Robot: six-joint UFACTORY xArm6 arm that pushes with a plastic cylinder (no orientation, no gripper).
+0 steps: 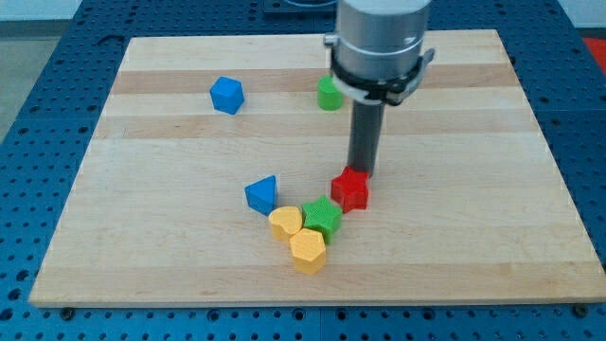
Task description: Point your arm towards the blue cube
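The blue cube [226, 95] sits on the wooden board [142, 218] at the view's upper left. My tip [361, 172] is at the end of the dark rod near the board's middle, right at the top edge of a red block [350, 189]. The tip is far to the right of and below the blue cube. A blue triangular block [261, 194] lies left of the tip.
A green star-shaped block [323, 217] lies just below and left of the red block. One yellow block sits left of it, another below it. A green block [329, 93] stands at the view's top, partly behind the arm's grey housing [379, 43].
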